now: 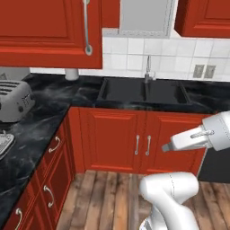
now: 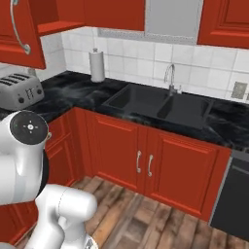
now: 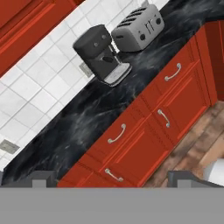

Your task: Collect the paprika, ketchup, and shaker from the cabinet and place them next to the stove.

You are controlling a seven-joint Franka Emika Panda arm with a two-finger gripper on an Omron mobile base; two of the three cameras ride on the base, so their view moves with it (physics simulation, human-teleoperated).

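Jaws (image 3: 112, 177) nearest the lens in the hand view, spread wide with nothing between them, just the two dark tips poking up. Looked past them onto the black marble desk (image 3: 83, 118), with a dark coffee machine (image 3: 98, 52) and a grey toaster (image 3: 138, 27) sitting side by side further along, red drawer fronts (image 3: 144, 131) below. Farther out, in the left base view, saw the red cabinet (image 1: 45, 31) up on the wall with its door open and the long silver handle (image 1: 86, 27) hanging down at the door's right edge. Right base view seemed to show an open red shelf (image 2: 58, 24) beside that door, but couldn't be sure. Sink (image 1: 143, 92) in the middle of the back run, paper towel roll (image 2: 97, 64) standing left of it.

No sign of paprika, ketchup or shaker anywhere, so presumably behind that door. No stove spotted either. Looked like the very first step: nothing collected, arm parked low and away from the cabinet. Next move probably called for lifting up past the open door and reaching into the cabinet.
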